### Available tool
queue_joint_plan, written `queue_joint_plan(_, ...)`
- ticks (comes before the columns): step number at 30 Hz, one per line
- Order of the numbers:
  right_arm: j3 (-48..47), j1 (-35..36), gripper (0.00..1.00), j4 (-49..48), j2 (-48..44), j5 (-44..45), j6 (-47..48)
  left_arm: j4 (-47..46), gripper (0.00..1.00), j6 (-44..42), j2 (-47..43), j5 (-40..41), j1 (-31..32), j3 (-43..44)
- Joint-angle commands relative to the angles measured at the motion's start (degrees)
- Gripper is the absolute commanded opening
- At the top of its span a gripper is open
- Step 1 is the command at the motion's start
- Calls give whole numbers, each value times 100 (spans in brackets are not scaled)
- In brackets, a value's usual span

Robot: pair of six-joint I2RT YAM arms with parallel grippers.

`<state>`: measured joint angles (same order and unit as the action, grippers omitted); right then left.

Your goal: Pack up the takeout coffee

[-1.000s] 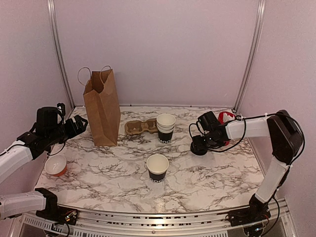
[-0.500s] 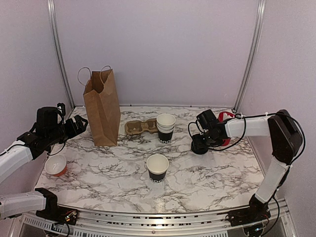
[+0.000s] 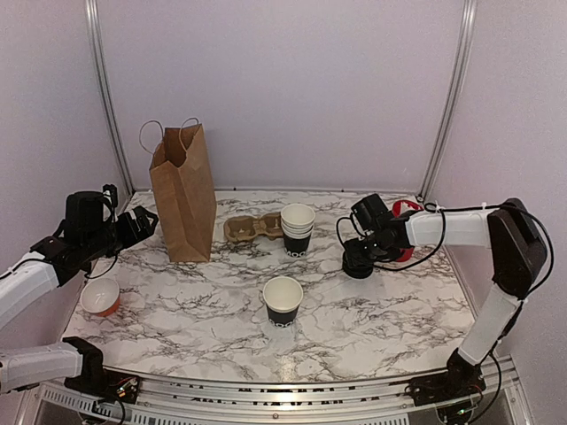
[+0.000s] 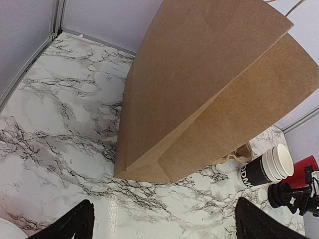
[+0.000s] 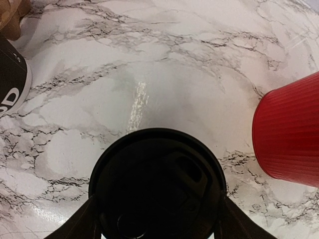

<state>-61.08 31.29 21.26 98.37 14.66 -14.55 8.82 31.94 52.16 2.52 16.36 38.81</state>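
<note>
The takeout coffee cup [image 3: 283, 302] is a small black paper cup with white lettering. It stands alone at the centre front with no lid on it, its white rim open. A loose black plastic lid [image 3: 358, 265] [image 5: 155, 189] is being lifted at the right, low over the marble top. My right gripper [image 3: 360, 257] [image 5: 157, 219] is shut on it, a finger against each side. My left gripper [image 3: 142, 221] [image 4: 164, 230] is open and empty, hovering left of the brown paper bag [image 3: 183, 197] [image 4: 209, 89].
A stack of lidless black cups [image 3: 297, 228] [image 4: 264, 168] [image 5: 11, 79] stands behind the lone cup, next to a cardboard cup carrier [image 3: 248, 229]. A red cup [image 3: 407, 212] [image 5: 290, 132] stands close to the right of the lid. An orange bowl [image 3: 100, 297] sits at the left edge.
My right gripper has risen slightly with the black lid. The left arm and the cups have not moved.
</note>
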Motion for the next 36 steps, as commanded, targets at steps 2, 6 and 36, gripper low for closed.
queue_joint_plan(2,-322,188,64,200,-289,135,14,-213,99,-30,18,-57,24,44)
queue_joint_plan(6,-423,384,64,375,-469,145,36,-214,99,-37,43,-156,25,60)
queue_joint_plan(36,-772,3425,65,614,-1150,2,-162,-416,99,232,850,-827,1815,294)
